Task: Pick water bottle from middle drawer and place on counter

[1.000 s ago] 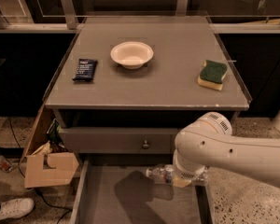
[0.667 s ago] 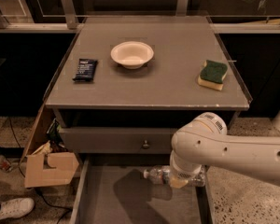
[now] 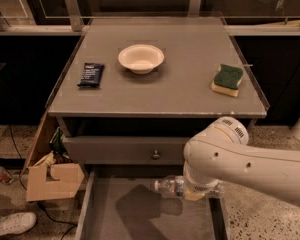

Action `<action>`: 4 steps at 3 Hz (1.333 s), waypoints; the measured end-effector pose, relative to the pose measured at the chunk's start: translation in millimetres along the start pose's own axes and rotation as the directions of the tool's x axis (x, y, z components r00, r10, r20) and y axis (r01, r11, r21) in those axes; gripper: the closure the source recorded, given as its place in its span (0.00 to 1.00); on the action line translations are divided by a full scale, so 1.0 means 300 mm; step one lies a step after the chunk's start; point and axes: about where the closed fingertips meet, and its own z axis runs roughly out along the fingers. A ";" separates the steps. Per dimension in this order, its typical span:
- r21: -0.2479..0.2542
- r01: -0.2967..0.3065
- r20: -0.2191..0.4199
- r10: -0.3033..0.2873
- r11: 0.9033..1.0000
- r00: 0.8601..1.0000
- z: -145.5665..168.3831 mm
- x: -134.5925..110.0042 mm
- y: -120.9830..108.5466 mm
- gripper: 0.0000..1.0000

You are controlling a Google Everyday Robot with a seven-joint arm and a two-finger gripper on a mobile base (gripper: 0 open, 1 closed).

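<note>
The gripper (image 3: 194, 193) hangs over the middle drawer (image 3: 107, 219); above, the counter (image 3: 185, 86) lies open between bowl (image 3: 141, 58) and sponge (image 3: 227, 79).

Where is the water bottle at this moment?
Camera view, low, right of centre: the water bottle lies sideways over the middle drawer, below the knobbed drawer front, its middle at the gripper under the arm.

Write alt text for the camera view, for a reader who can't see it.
A white robot arm reaches in from the picture's right, its tool at a clear water bottle crosswise over the open middle drawer. On the grey counter above sit a white bowl, a dark packet and a green-and-yellow sponge.
</note>
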 end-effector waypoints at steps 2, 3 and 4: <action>0.081 0.037 0.032 -0.040 0.996 0.999 -0.167 0.021 -0.029 1.00; 0.095 0.014 0.012 -0.016 0.995 1.000 -0.216 0.044 -0.110 1.00; 0.158 0.003 -0.019 0.000 0.987 1.000 -0.362 0.073 -0.174 1.00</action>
